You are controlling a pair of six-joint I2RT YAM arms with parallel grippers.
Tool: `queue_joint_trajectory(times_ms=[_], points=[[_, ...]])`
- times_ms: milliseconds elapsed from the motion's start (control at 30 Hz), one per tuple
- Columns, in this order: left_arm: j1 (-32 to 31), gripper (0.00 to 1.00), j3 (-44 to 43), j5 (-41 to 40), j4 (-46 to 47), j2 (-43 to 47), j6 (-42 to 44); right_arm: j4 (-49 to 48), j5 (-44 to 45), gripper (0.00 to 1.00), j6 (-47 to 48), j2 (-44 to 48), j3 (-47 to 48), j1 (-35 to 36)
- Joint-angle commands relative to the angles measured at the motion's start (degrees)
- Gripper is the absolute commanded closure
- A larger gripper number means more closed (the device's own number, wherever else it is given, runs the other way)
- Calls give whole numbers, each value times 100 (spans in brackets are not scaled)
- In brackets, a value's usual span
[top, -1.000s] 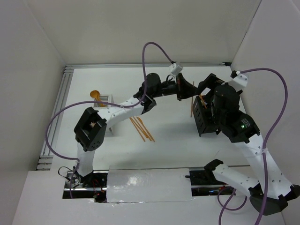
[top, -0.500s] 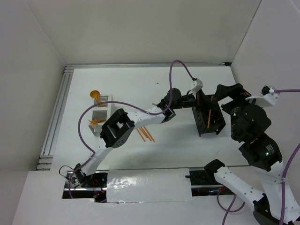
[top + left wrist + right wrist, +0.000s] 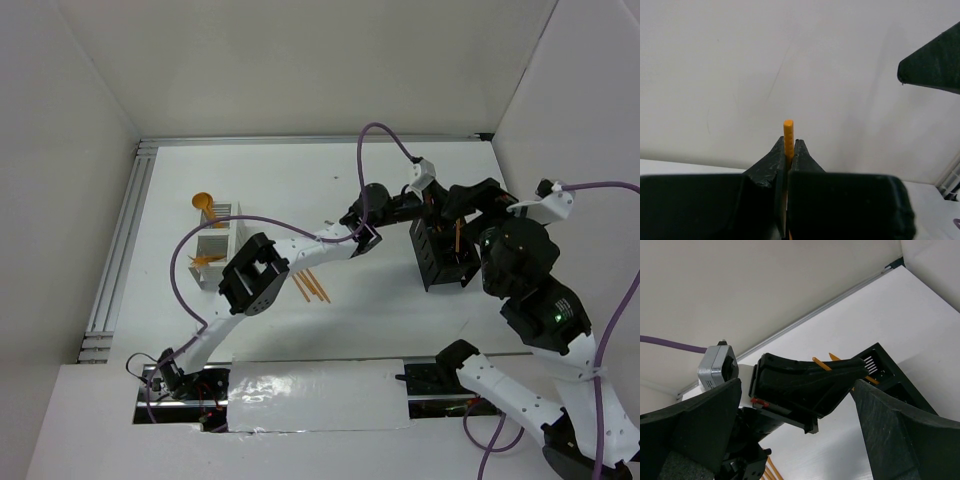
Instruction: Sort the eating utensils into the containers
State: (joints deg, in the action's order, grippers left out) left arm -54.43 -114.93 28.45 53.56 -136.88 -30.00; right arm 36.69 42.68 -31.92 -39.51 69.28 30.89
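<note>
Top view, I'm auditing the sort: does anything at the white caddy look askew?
Yes. A spoon pokes out over the far end of the white caddy, its bowl hanging beyond the rim instead of lying inside. Nothing else there stands out.

Orange utensil: matt plastic (ribbed tip); black caddy: smooth matt plastic.
</note>
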Motion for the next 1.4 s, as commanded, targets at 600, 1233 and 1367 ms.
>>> queue_joint_trajectory(times_ms=[600,1233,1367], points=[[1547,0,2641,600,410,2234,-671,-1014,-1873,0,880,-21,-230,75],[3307,0,4251,-2132,-6970,6085,-164,-2376,-3029,44,925,-3203,-2032,1568],[3211,0,4330,-2300,-7411,6121,-129,-2797,-3106,53,837,-3642,-2251,1850]])
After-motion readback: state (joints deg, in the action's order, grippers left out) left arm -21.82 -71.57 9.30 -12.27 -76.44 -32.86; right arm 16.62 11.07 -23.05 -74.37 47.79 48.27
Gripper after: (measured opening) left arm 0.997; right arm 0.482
